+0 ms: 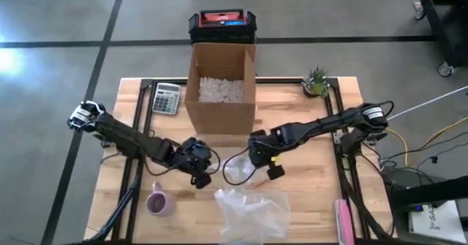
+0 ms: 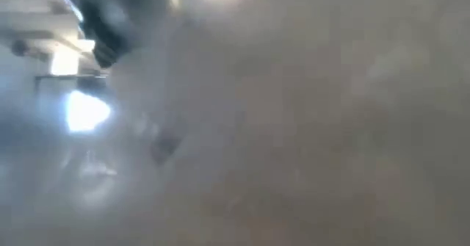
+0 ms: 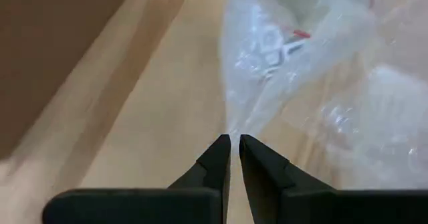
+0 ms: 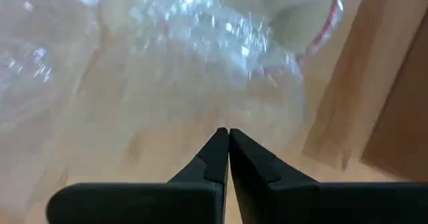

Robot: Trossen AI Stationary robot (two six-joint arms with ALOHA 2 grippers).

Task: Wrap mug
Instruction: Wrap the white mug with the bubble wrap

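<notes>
My left gripper (image 3: 234, 138) is pinched on a thin edge of the bubble wrap (image 3: 294, 63), its fingers nearly together with only the film between them. My right gripper (image 4: 227, 132) is clenched the same way on the opposite side of that small sheet, which shows in its own view as clear crinkled plastic rising away from the tips. I judge I hold it from both sides so it stays bunched around a white, red-rimmed mug between my arms.

From above, my two grippers face each other near the middle of the table (image 1: 322, 183), the left gripper (image 1: 202, 173) just left of the held sheet (image 1: 238, 168) and the right gripper (image 1: 263, 164) just right of it. Nearer the front edge lies a larger loose bubble wrap sheet (image 1: 252, 212), flat on the wood, probably the bed for wrapping.

Another mug (image 1: 159, 202), purple, stands upright near the front left, apart from both sheets and from my left gripper; it is not the one being wrapped.

Farther back stands an open cardboard box (image 1: 219, 88) with white packing fill inside, likely the white mug's destination. A calculator (image 1: 167, 98) lies left of it, a small plant (image 1: 316, 80) right. The low view is blocked by something close and shows nothing useful.
</notes>
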